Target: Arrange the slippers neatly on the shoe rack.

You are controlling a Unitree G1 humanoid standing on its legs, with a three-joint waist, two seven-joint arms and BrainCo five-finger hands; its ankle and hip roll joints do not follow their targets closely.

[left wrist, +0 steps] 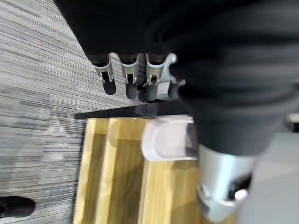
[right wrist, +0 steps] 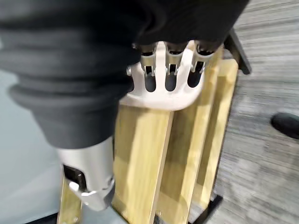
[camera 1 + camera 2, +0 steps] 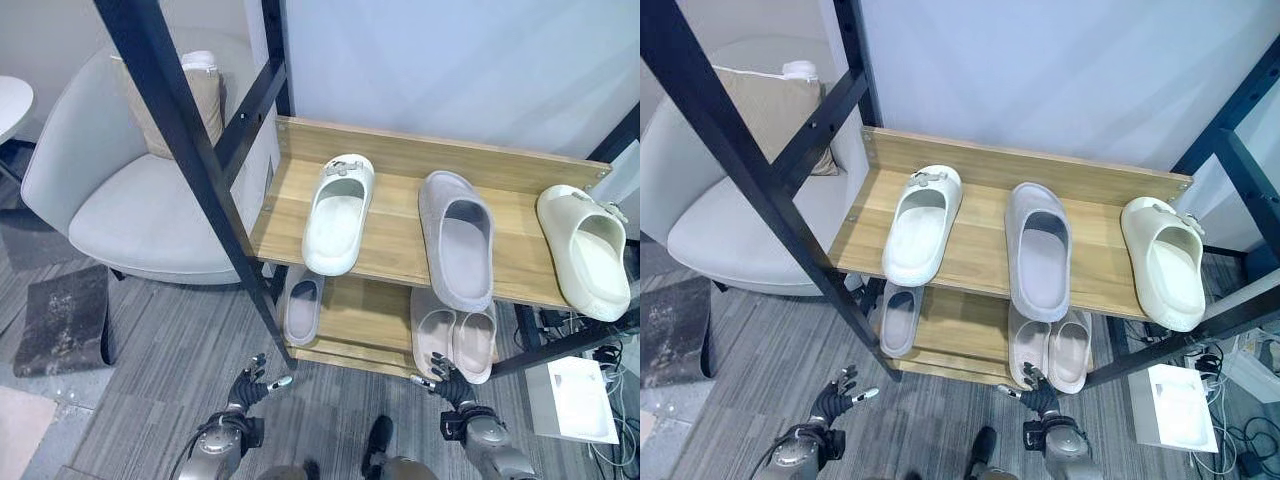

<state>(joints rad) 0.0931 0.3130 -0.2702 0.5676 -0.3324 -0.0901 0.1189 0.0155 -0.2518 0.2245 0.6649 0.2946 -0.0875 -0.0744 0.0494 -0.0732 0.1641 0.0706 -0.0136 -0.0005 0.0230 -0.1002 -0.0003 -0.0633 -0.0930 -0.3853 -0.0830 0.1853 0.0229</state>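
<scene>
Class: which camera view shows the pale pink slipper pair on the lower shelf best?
The left eye view: the pink pair sits side by side, heels forward, toes hidden under the top shelf. The right eye view shows the same pair; the right wrist view shows one heel edge past the right robot hand.

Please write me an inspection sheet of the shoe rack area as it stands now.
Surface: wooden shoe rack, three shelves, black frame.
Job's things: top shelf holds a white slipper, a grey slipper and a cream slipper, spaced apart; lower shelf holds a single grey slipper and a pinkish pair.
Clutter: white box on the floor.
Hands: left robot hand and right robot hand open, low before the rack.
Cables: some right of the rack.
Surroundings: grey armchair, beige cushion.
</scene>
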